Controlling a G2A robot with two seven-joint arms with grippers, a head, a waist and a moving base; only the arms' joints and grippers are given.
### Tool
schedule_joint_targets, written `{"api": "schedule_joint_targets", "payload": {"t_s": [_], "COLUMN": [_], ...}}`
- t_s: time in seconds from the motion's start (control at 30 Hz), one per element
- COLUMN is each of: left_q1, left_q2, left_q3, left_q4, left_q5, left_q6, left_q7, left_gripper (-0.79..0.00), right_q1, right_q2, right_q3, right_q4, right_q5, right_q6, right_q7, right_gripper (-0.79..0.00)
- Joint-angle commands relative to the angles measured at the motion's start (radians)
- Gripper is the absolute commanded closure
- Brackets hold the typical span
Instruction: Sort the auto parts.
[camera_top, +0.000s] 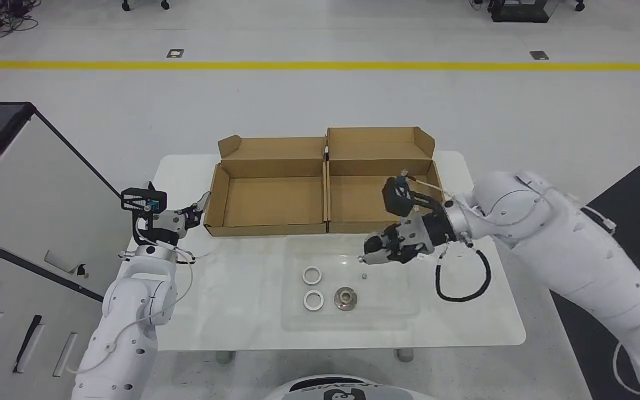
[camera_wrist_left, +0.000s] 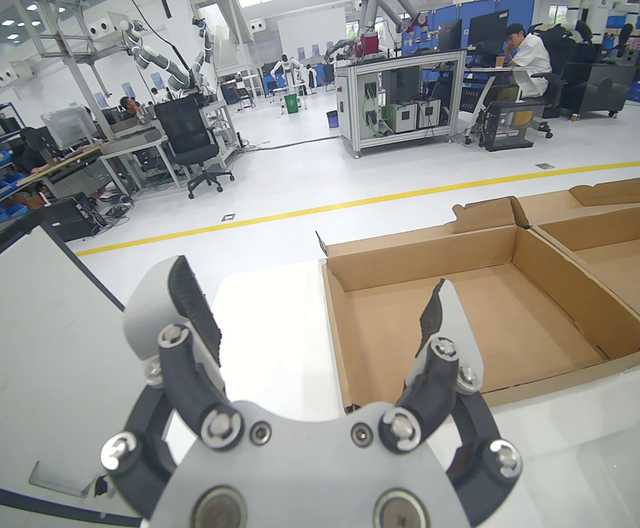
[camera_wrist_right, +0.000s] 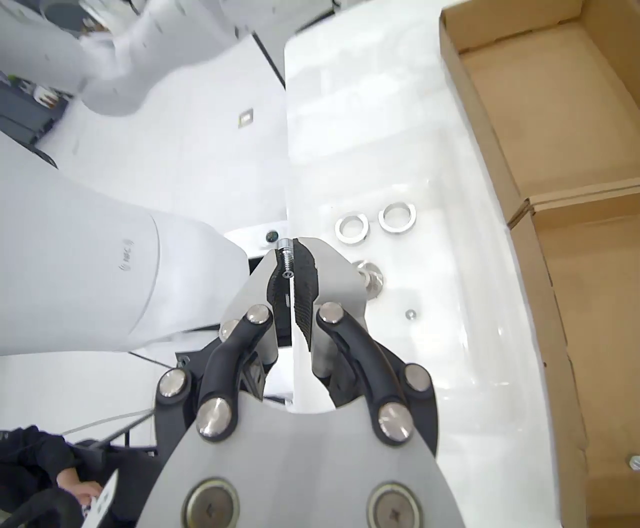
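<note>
Gripping a small silver threaded bolt (camera_wrist_right: 285, 247) between its clenched black-padded fingers, the right gripper (camera_wrist_right: 291, 257) hangs above a clear plastic tray (camera_top: 395, 312). The end of the bolt projects just past the fingertips.

The tray lies on the white table (camera_top: 480, 310), just in front of 2 open brown cardboard boxes. The tray contains:

1. A first silver metal ring (camera_top: 313, 273) and a second silver metal ring (camera_top: 314, 299), both lying flat and just beside each other.
2. A round flanged metal hub (camera_top: 346, 296), just beside the second ring. In the right wrist view, 1 finger of the right gripper hides part of it.
3. A small silver nut (camera_wrist_right: 410, 314), lying alone near the hub and apart from it.

The left cardboard box (camera_top: 268, 200) and the right cardboard box (camera_top: 365, 200) stand side by side with their inner walls touching. Their lids are folded back on the far side. A small silver part (camera_wrist_right: 634, 462) lies on the floor of the right cardboard box, near the wall on the tray's side. Its type cannot be told.

The left gripper (camera_wrist_left: 310, 285) is released, with its 2 fingers spread wide and nothing between them. It is positioned over the left edge of the table, just beside the outer wall of the left cardboard box and well apart from the tray.
</note>
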Motion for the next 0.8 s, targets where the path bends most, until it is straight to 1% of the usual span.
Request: {"api": "schedule_joint_targets", "payload": {"t_s": [0.0,0.2,0.37,0.57,0.67,0.77], "left_q1": [0.000,0.000,0.000,0.000,0.000,0.000], "left_q2": [0.000,0.000,0.000,0.000,0.000,0.000], "left_q3": [0.000,0.000,0.000,0.000,0.000,0.000], "left_q4": [0.000,0.000,0.000,0.000,0.000,0.000], "left_q5": [0.000,0.000,0.000,0.000,0.000,0.000], "left_q6": [0.000,0.000,0.000,0.000,0.000,0.000], "left_q7": [0.000,0.000,0.000,0.000,0.000,0.000], "left_gripper": [-0.785,-0.785,-0.785,-0.785,-0.785,-0.785], "right_q1": [-0.001,0.015,0.050,0.093,0.100,0.094], "right_q2": [0.003,0.008,-0.002,-0.033,-0.057,-0.087], "right_q3": [0.015,0.022,0.007,0.012,0.031,0.073], "right_q4": [0.022,0.015,-0.031,-0.087,-0.111,-0.122], "right_q5": [0.107,0.353,0.543,0.749,0.857,0.964], "right_q6": [-0.025,-0.036,-0.041,-0.029,-0.003,0.050], "right_q7": [0.012,0.001,-0.004,0.009,0.034,0.088], "right_gripper": [0.000,0.000,0.000,0.000,0.000,0.000]}}
